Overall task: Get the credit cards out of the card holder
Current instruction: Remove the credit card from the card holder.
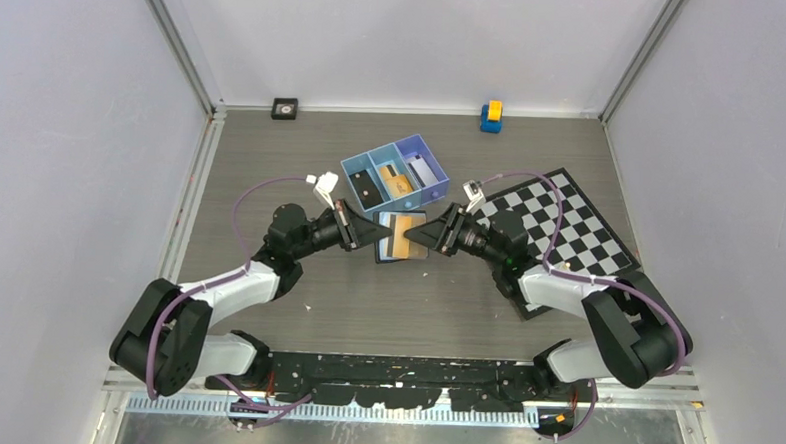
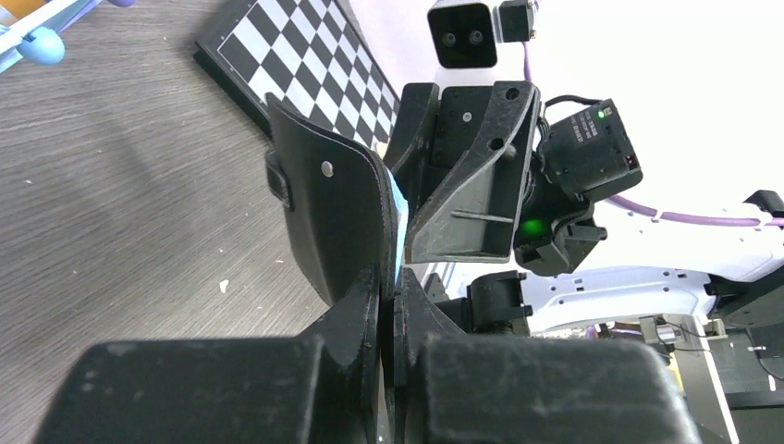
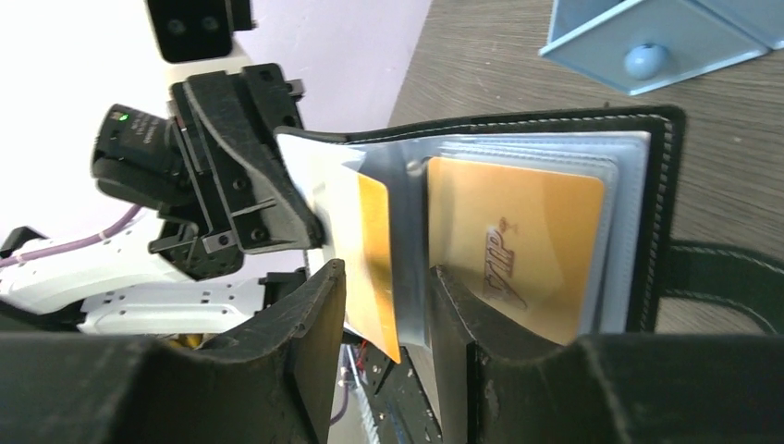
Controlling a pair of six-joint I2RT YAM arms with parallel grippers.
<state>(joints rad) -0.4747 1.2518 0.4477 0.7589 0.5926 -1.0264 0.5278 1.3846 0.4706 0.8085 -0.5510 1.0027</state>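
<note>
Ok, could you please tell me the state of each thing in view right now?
card holder: open, held up off the table.
left gripper: shut on the card holder's edge.
right gripper: open, fingers either side of an inner sleeve.
VIP credit card: inside its clear sleeve.
second orange card: edge-on, between those fingers.
blue tray: upright, something in each compartment.
chequered board: flat on the table.

Blue tray [image 1: 376, 151], chequered board [image 1: 569, 225]

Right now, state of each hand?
Left hand: closed, holding the card holder.
Right hand: open, straddling an orange card, not gripping it.
</note>
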